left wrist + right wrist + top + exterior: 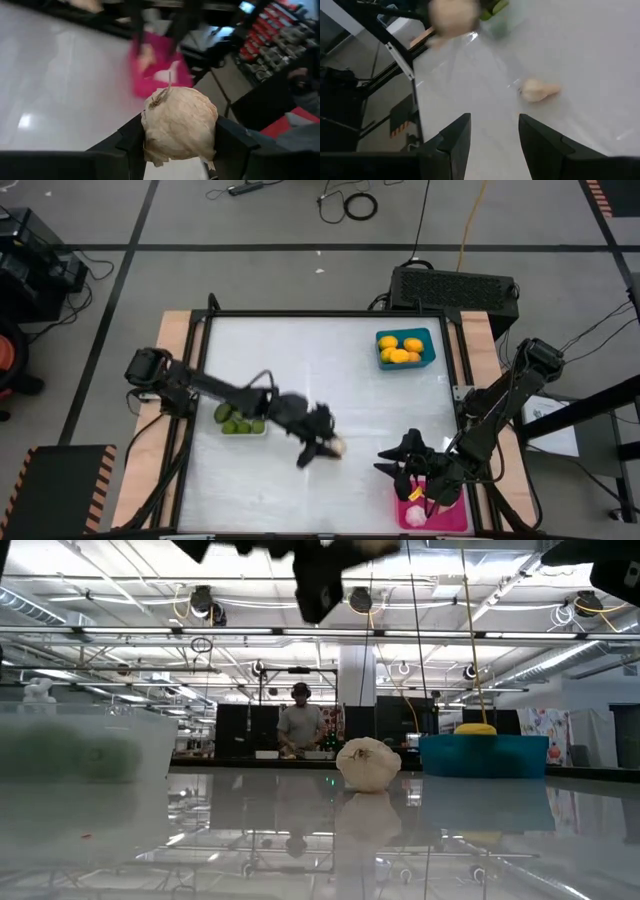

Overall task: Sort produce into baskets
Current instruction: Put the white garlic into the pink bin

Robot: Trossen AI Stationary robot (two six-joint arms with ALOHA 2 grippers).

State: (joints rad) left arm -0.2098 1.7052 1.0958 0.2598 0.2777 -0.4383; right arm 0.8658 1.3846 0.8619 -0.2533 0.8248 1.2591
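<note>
left claw [180, 150] | raised mid-table | gripping garlic [179, 125]

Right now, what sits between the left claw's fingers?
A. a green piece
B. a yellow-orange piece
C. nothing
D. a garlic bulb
D: the left wrist view shows a pale, papery garlic bulb between the two dark fingers of the left claw, and the high view shows the same bulb at that claw's tip, out on the white table.
</note>
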